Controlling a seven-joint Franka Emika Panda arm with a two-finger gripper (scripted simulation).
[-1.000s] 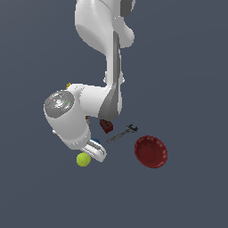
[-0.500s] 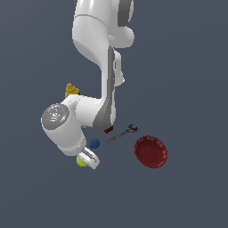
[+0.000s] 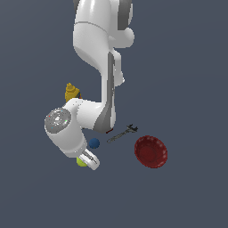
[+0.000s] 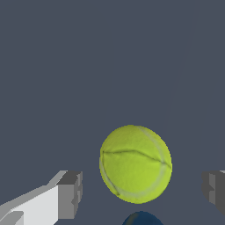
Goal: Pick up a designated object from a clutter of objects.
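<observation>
Red bowl point(image 3: 151, 152) — empty, gripper point(image 4: 140, 190) spread around tennis ball point(image 4: 135, 163)

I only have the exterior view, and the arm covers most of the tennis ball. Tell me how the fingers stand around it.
Observer: In the wrist view the tennis ball sits whole between the two fingers, with a gap on each side; neither touches it.
Operator: Report the gripper state.
Observer: The gripper is open, its jaws spread wider than the ball.
Operator: Say what else lies near the ball.
Observer: The blue ball shows at the frame's edge, close beside the tennis ball; I cannot tell whether they touch.
</observation>
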